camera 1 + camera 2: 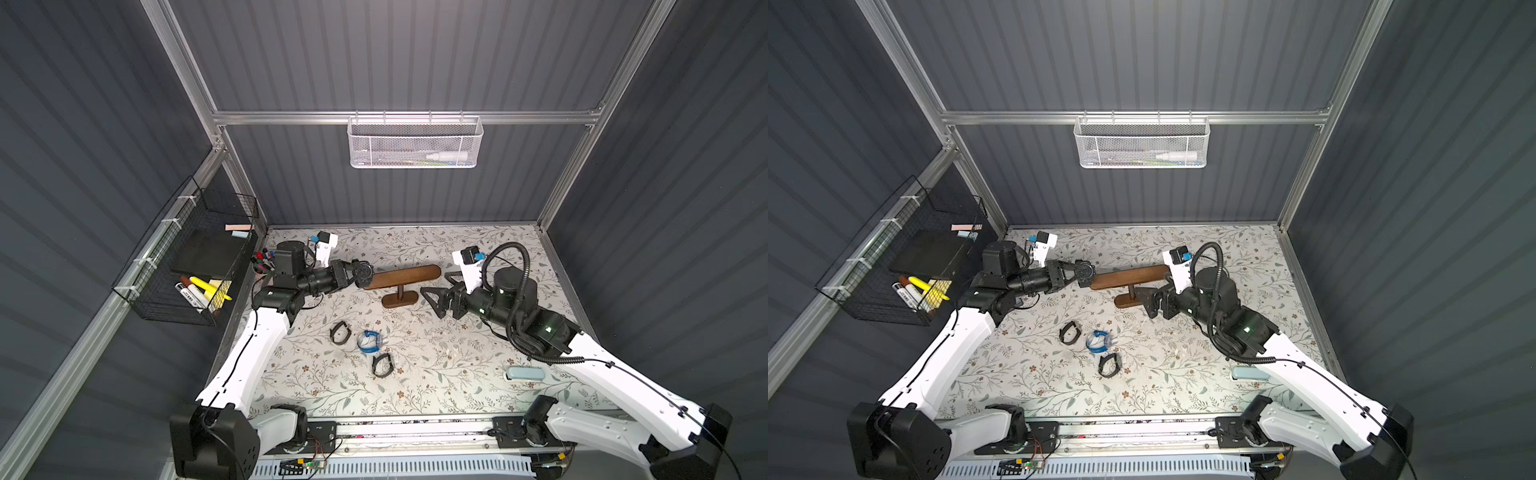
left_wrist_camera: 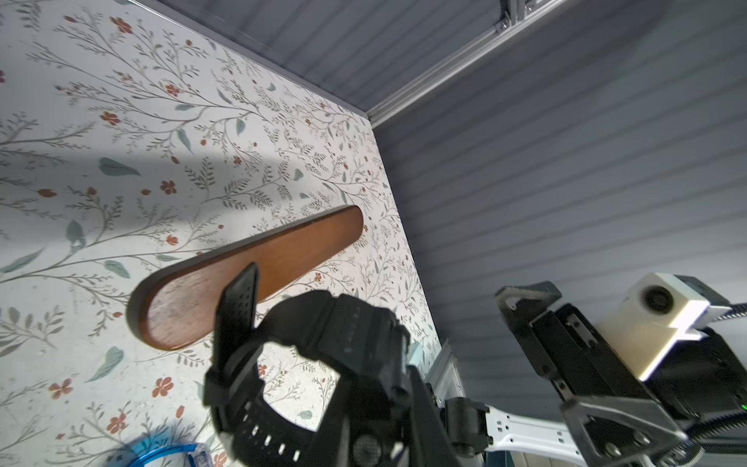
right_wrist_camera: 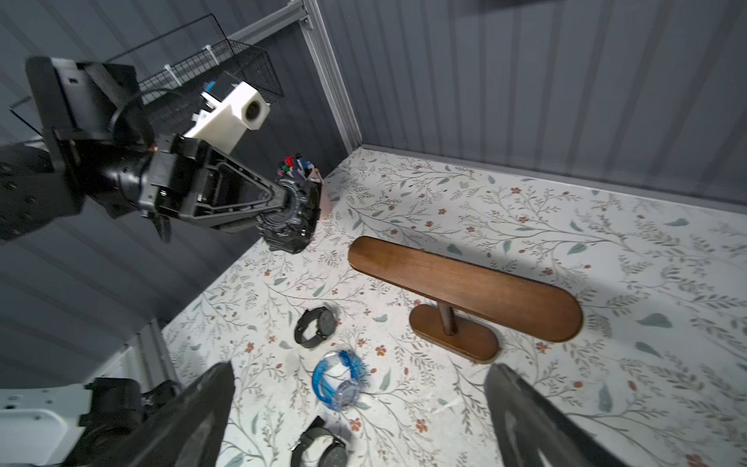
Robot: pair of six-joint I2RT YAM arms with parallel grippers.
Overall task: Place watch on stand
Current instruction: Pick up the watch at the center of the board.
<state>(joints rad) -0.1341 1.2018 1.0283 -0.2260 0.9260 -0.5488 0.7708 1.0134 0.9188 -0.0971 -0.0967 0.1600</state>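
Left claw (image 1: 360, 271) is pinched on the case of a chunky black digital watch (image 1: 368, 277), its strap buckled into a closed loop; in the left wrist view the loop (image 2: 323, 343) hangs open in front of the camera with the strap's free tail sticking up. The watch is held in the air just off the end of the stand (image 1: 409, 275) that faces the left arm. In both top views it overlaps that end of the bar, but the right wrist view shows the watch (image 3: 289, 224) beside the bar's rounded tip and clear of it, so the loop is not yet over the bar. The stand (image 3: 465, 287) is upright on the floral counter (image 1: 457, 374): flat brown bar, thin post, oval base. Right claw (image 1: 436, 293) is spread wide and empty, near the bar's other end and the base, without contact in the right wrist view. Three more watches lie on the counter in front of the stand: a black one (image 1: 340, 332), a translucent blue one (image 1: 369, 341) and another black one (image 1: 382, 365), close together. A pale blue oblong object (image 1: 525, 373) lies near the right arm.
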